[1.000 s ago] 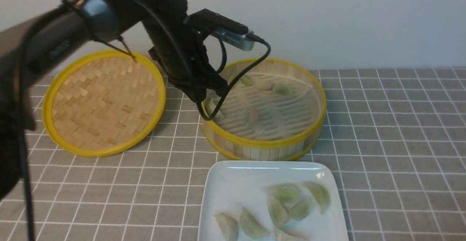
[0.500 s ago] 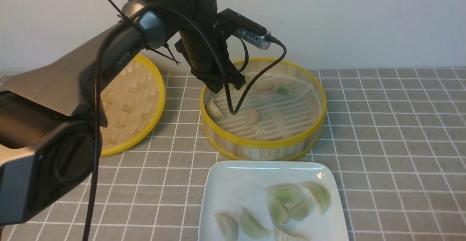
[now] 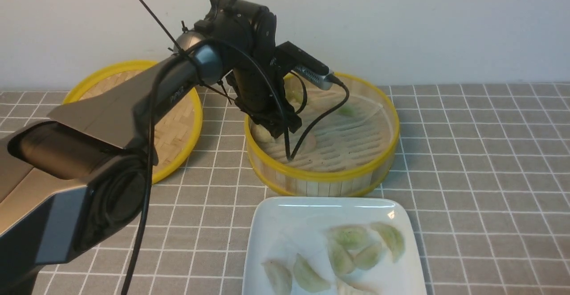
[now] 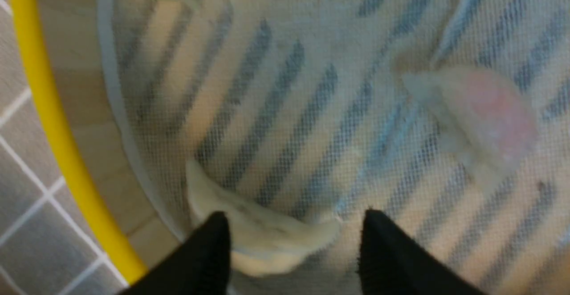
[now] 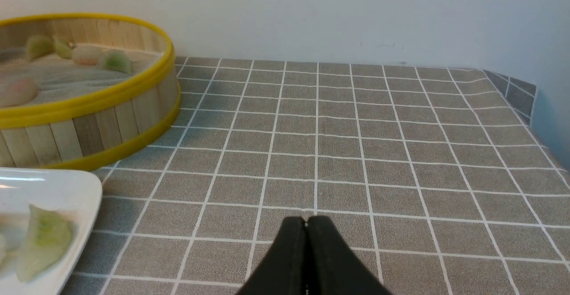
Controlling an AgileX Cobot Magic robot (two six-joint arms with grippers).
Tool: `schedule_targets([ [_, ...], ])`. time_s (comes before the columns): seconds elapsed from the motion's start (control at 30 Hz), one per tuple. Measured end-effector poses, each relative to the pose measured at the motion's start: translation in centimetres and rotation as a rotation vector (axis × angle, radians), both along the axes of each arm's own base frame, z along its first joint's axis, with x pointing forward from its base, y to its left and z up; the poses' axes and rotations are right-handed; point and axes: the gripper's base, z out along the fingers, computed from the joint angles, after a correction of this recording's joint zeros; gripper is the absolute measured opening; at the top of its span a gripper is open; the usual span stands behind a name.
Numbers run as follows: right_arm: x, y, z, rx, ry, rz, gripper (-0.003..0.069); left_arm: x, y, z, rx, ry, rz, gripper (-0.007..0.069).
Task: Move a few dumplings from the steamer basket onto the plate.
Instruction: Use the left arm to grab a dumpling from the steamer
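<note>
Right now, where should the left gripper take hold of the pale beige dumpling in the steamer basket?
Probably across the plump middle of the pale beige dumpling, from straight above: it lies flat on the liner, close to the steamer basket wall, leaving little room sideways.

Readable text: one faint pale word printed lengthwise, seemingly "PiPER", letters blurred | Where: on the dark grey forearm link of the left arm [image 3: 177,93], front view | Certainty: low, small and soft-focused

Grey-and-black left arm [image 3: 133,103] bears faint white lettering [image 3: 177,93]; a black cable [image 3: 311,125] loops from its silver-tipped wrist camera [image 3: 303,65], a thin cable tie [image 3: 149,12] juts out, and the left gripper [image 4: 291,221] has matte black fingers [image 4: 392,259].
</note>
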Motion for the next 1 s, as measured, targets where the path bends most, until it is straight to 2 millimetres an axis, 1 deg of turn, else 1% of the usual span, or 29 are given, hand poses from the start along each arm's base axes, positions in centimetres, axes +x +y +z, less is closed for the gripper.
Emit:
schedule_targets([
  [0.03, 0.0, 0.0, 0.0, 0.000, 0.000, 0.000, -0.0013, 0.2, 0.0, -0.4, 0.011, -0.009, -0.004, 0.0424],
  [0.13, 0.0, 0.0, 0.0, 0.000, 0.000, 0.000, -0.0013, 0.3, -0.1, -0.5, 0.018, -0.019, -0.008, 0.0461],
  [0.37, 0.0, 0.0, 0.0, 0.000, 0.000, 0.000, -0.0013, 0.2, -0.4, -0.8, 0.062, -0.037, -0.028, 0.0468],
  [0.47, 0.0, 0.0, 0.0, 0.000, 0.000, 0.000, -0.0013, 0.1, -0.5, -0.9, 0.070, -0.032, -0.030, 0.0451],
  [0.57, 0.0, 0.0, 0.0, 0.000, 0.000, 0.000, -0.0013, -0.1, -0.9, -0.8, 0.081, -0.032, -0.041, 0.0340],
  [0.6, 0.0, 0.0, 0.0, 0.000, 0.000, 0.000, -0.0013, -0.1, -0.9, -0.8, 0.081, -0.032, -0.043, 0.0332],
  [0.63, 0.0, 0.0, 0.0, 0.000, 0.000, 0.000, -0.0013, -0.2, -1.3, -0.7, 0.079, -0.041, -0.050, 0.0251],
  [0.7, 0.0, 0.0, 0.0, 0.000, 0.000, 0.000, -0.0013, -0.6, -2.0, -0.4, 0.062, -0.039, -0.061, 0.0127],
  [0.77, 0.0, 0.0, 0.0, 0.000, 0.000, 0.000, -0.0013, -0.9, -3.1, 0.0, 0.041, -0.047, -0.078, 0.0047],
  [0.83, 0.0, 0.0, 0.0, 0.000, 0.000, 0.000, -0.0013, -1.7, -4.5, 0.8, 0.018, -0.035, -0.100, 0.0008],
  [0.9, 0.0, 0.0, 0.0, 0.000, 0.000, 0.000, -0.0013, -2.2, -5.4, 1.7, 0.002, -0.035, -0.116, -0.0003],
  [1.0, 0.0, 0.0, 0.0, 0.000, 0.000, 0.000, -0.0013, -2.4, -5.8, 2.8, -0.008, -0.050, -0.124, -0.0005],
])
